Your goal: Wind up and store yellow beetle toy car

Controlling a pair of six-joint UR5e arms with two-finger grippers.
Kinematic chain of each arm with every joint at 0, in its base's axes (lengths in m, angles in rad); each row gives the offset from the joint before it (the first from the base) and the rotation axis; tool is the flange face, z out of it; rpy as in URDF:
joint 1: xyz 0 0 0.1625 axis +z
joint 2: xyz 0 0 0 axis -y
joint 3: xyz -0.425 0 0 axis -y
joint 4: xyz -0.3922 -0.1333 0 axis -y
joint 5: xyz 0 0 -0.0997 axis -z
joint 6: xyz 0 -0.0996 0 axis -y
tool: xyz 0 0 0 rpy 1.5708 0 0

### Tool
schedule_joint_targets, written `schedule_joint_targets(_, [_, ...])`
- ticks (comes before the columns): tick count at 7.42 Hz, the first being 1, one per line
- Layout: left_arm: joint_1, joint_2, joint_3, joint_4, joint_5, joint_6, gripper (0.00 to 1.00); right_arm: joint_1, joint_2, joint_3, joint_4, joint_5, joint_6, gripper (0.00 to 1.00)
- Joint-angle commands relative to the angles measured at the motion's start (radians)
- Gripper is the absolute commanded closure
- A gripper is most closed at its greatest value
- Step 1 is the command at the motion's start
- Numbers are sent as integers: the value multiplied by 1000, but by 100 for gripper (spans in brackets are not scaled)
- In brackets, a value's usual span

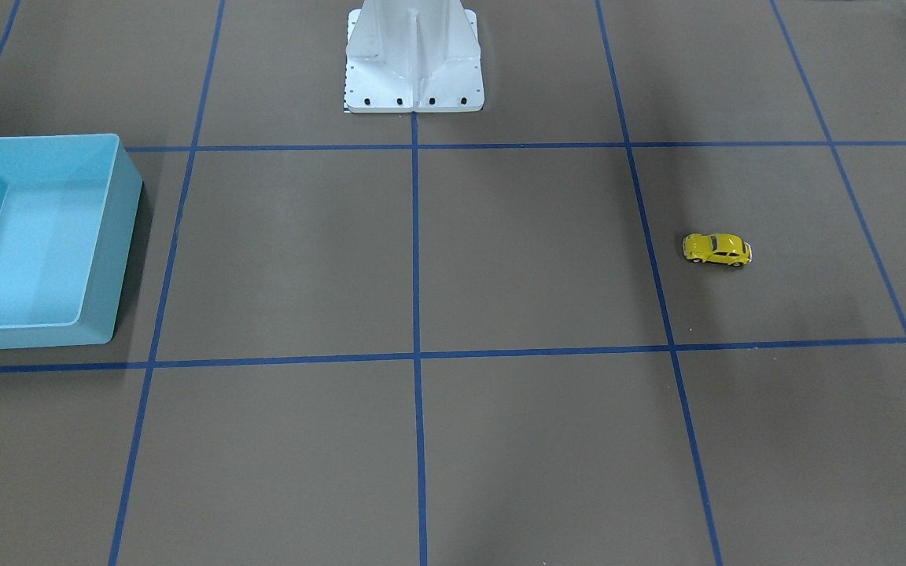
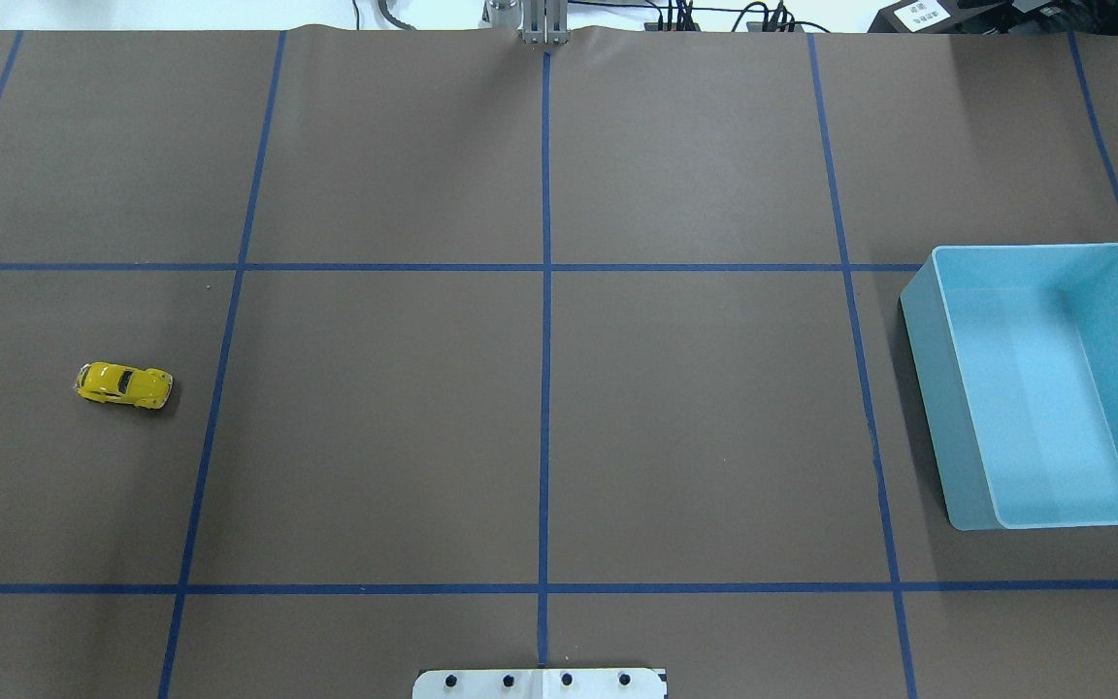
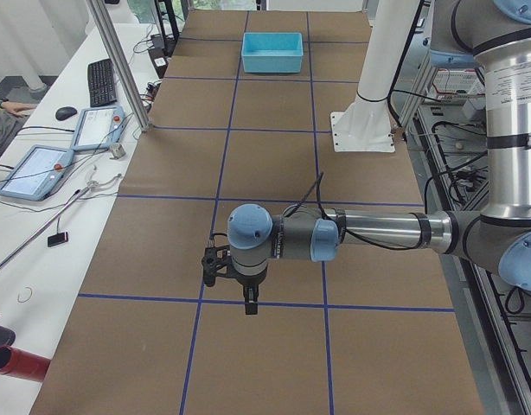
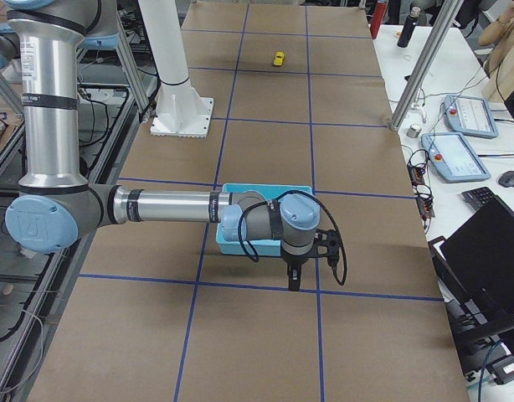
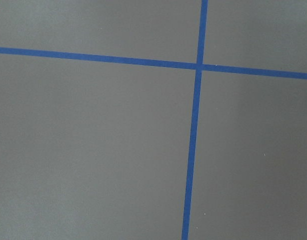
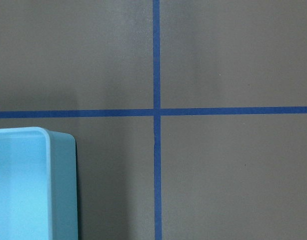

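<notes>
The yellow beetle toy car (image 1: 717, 249) stands on its wheels on the brown table, alone on my left side; it also shows in the overhead view (image 2: 123, 384) and far off in the exterior right view (image 4: 278, 59). The light-blue bin (image 1: 127, 236) is empty on my right side (image 2: 928, 388). My left gripper (image 3: 250, 304) hangs above the table and shows only in the exterior left view; I cannot tell if it is open or shut. My right gripper (image 4: 293, 280) hangs beside the bin (image 4: 265, 191) and shows only in the exterior right view; I cannot tell its state. The car is hidden in the exterior left view.
The white robot base (image 1: 414, 71) stands at the table's middle edge. Blue tape lines divide the brown table into squares. Desks with tablets, a keyboard and a laptop flank the far side (image 3: 41, 169). The bin's corner (image 6: 63, 175) shows in the right wrist view.
</notes>
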Motion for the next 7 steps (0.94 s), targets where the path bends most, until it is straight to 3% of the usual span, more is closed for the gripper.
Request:
schedule_joint_targets(1, [-1,-3,-5,2,1,0,0,0,-2,-3,0,0,-3,0])
schedule_joint_targets(4, [2,-9,-11,9,0,0,0,0,-10,-4,0,3,-6,0])
schedule_joint_targets(7, [31,-84,-43,16,-14,2,0,-1,-1,-7,-2,-3,-12,0])
